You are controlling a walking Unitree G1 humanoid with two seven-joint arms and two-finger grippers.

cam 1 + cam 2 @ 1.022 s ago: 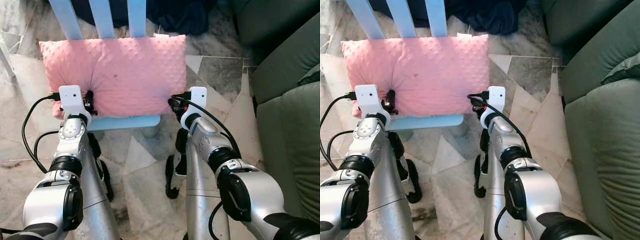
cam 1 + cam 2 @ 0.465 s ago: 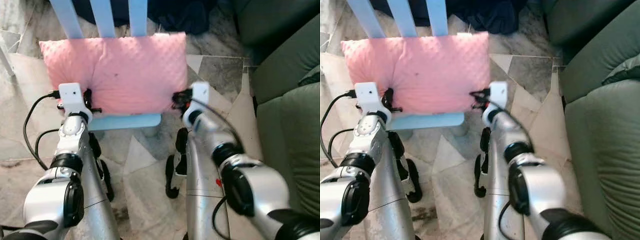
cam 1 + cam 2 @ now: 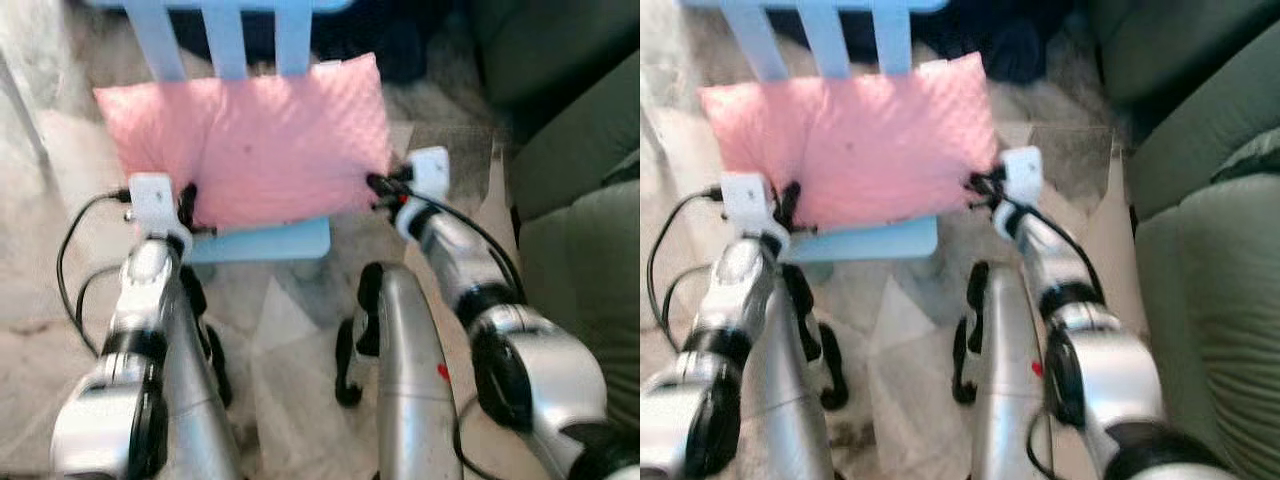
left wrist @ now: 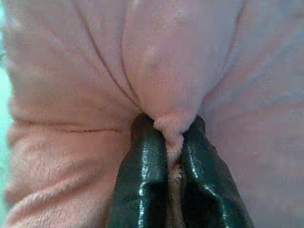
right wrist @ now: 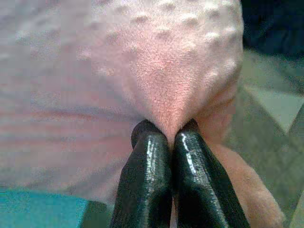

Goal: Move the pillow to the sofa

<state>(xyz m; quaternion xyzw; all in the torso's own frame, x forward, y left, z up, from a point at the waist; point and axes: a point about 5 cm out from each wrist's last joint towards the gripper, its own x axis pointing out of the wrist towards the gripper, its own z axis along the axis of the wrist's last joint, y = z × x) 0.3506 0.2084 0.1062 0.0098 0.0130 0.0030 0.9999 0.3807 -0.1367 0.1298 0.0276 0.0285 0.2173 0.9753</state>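
Head view: both arms pinching pillow [image 3: 250,140].

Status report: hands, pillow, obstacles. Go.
Left hand shut on pink pillow, near edge. Right hand shut on its right corner. Pillow on light blue chair. Green sofa to the right, bare floor between.
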